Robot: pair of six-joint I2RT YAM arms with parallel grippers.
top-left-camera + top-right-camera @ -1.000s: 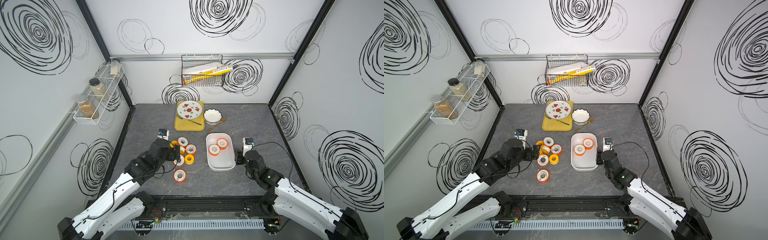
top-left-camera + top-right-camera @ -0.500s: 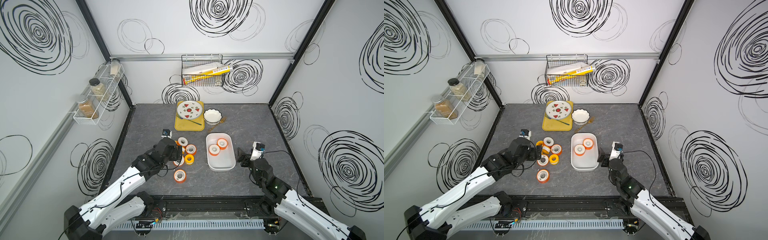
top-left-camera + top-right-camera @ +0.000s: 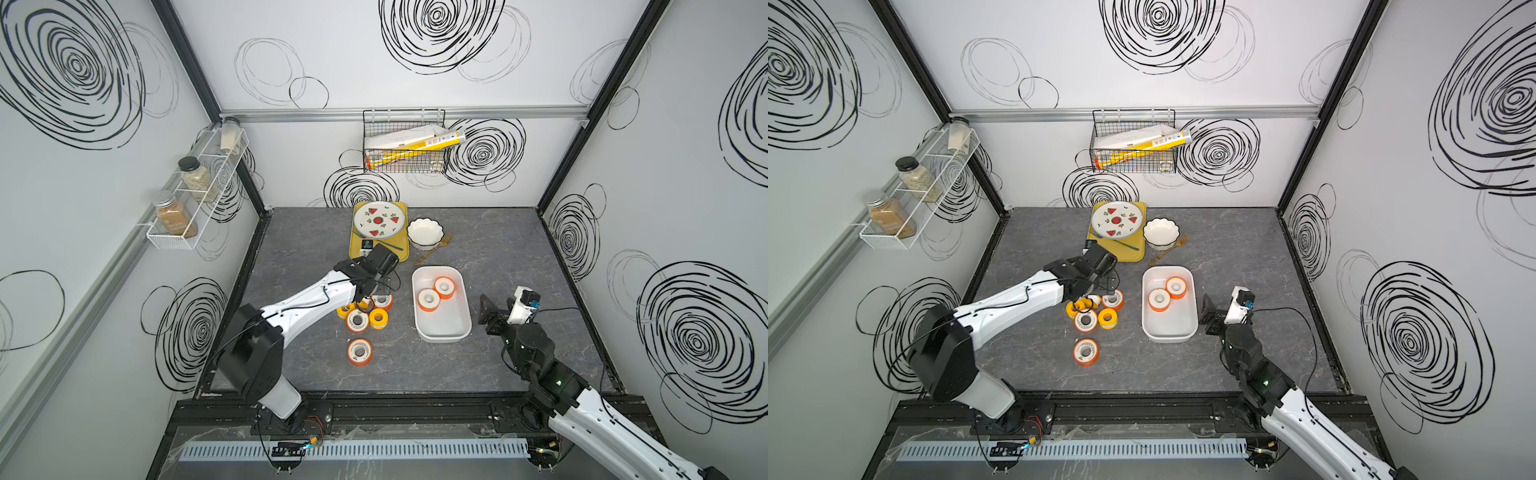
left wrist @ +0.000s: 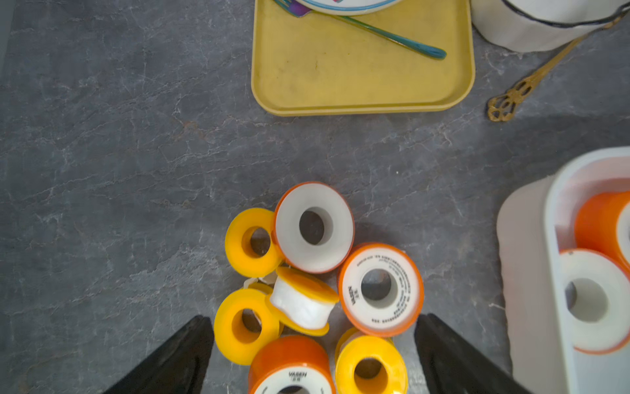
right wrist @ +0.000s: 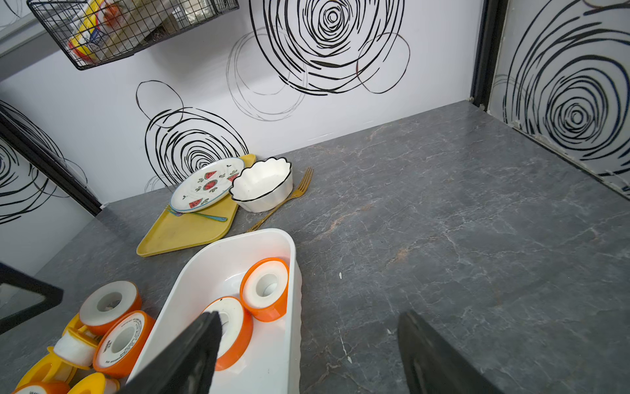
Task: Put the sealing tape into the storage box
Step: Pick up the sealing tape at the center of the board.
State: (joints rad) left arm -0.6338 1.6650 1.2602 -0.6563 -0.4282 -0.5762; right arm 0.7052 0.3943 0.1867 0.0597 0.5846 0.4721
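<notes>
The storage box (image 3: pixel 443 326) is a white tub right of the table's middle; both top views show two orange sealing tape spools (image 3: pixel 429 300) (image 3: pixel 1176 287) in its far half. Several more orange and yellow spools (image 3: pixel 356 321) lie clustered left of it, and one orange spool (image 3: pixel 360 351) lies alone nearer the front. My left gripper (image 4: pixel 313 341) hangs open over the cluster, with its fingers (image 4: pixel 184 354) on either side of the spools and touching none. To the right of the box, my right gripper (image 5: pixel 310 327) (image 3: pixel 489 311) is open and empty.
At the back stands a yellow tray (image 3: pixel 358 249) with a watermelon plate (image 3: pixel 379 219) and a blue fork on it. Beside it are a scalloped white bowl (image 3: pixel 424 232) and a gold fork (image 3: pixel 434 249). A wire basket (image 3: pixel 405 145) hangs on the back wall and a spice rack (image 3: pixel 195 195) on the left wall.
My left gripper has moved away from me, from the cluster's left side to above it. My right gripper has opened wider and drawn back to the right, away from the box.
</notes>
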